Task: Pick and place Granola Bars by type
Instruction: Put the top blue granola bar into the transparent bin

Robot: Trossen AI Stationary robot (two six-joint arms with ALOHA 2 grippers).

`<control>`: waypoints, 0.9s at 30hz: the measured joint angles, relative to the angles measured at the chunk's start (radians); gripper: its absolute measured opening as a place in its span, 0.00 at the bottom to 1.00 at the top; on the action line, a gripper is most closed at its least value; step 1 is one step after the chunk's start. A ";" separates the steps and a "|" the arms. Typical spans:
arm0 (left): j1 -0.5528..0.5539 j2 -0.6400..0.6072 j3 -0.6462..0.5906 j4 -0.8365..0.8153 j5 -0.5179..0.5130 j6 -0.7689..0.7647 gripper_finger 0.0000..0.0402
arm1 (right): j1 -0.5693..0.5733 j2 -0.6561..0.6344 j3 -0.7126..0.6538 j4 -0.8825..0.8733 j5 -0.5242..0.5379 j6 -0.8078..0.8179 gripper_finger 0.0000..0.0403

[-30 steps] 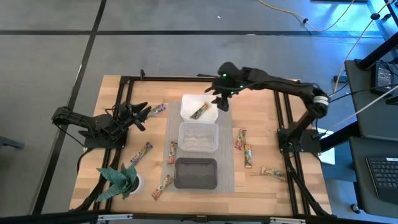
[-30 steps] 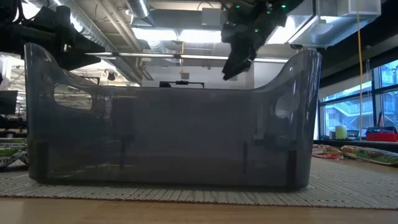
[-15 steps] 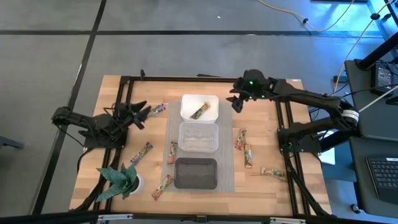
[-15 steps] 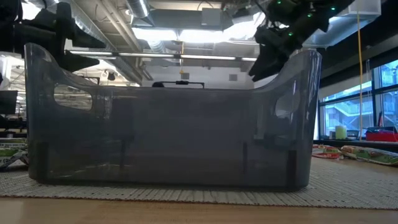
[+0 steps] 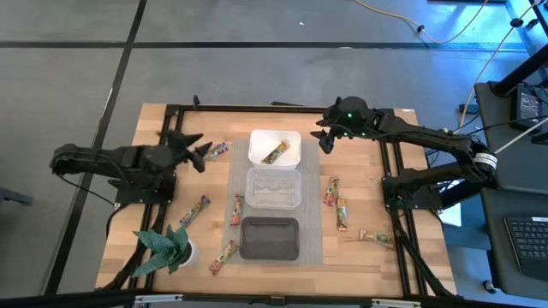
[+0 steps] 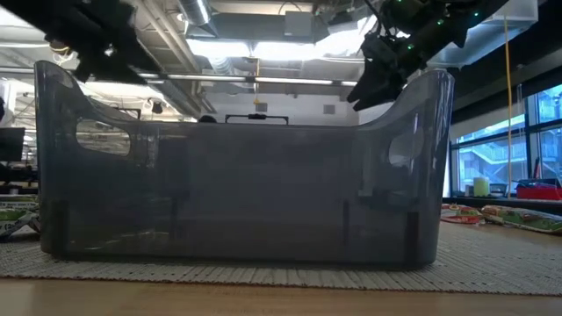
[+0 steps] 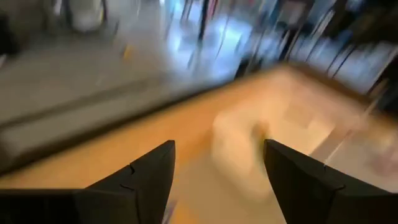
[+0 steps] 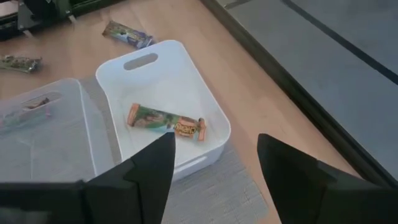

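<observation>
Three tubs stand in a row on a grey mat: white tub point(image 5: 290, 137), clear tub point(image 5: 273, 188), black tub point(image 5: 270, 238). One green-brown granola bar point(image 8: 165, 121) lies flat on the white tub's floor. A purple-blue bar point(image 5: 216, 151) lies on the table left of that tub. More bars lie on the table at both sides point(image 5: 194, 210) point(image 5: 342, 214). My left gripper point(image 5: 202, 147) is open, just left of the purple-blue bar. My right gripper point(image 5: 325, 141) is open and empty, raised just right of the white tub.
A green plant point(image 5: 167, 248) stands at the near left corner. Bars lie along the mat's left edge point(image 5: 237, 210) point(image 5: 224, 257) and right of it point(image 5: 330, 191) point(image 5: 375, 238). In the low view the black tub's wall point(image 6: 237, 193) fills the picture.
My right gripper has moved from above the white tub toward the table's right edge, staying open and empty, and now hangs beside the tub. My left arm has swung, carrying its gripper a little toward the far edge and the purple-blue bar. The bars lie as before.
</observation>
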 joint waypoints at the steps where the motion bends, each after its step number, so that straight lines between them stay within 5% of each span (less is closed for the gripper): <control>1: 0.026 0.055 0.039 -0.080 0.034 -0.042 0.59 | 0.000 0.000 0.000 0.001 0.000 0.000 0.57; 7: 0.230 0.363 0.192 -0.427 0.319 -0.181 0.59 | 0.000 0.000 0.000 0.005 0.000 0.000 0.57; 12: 0.381 0.571 0.207 -0.452 0.474 -0.107 0.57 | 0.000 0.000 0.000 0.004 -0.001 0.000 0.57; 27: 0.617 0.861 0.208 -0.266 0.596 0.198 0.56 | 0.000 0.000 0.000 0.002 -0.001 0.029 0.57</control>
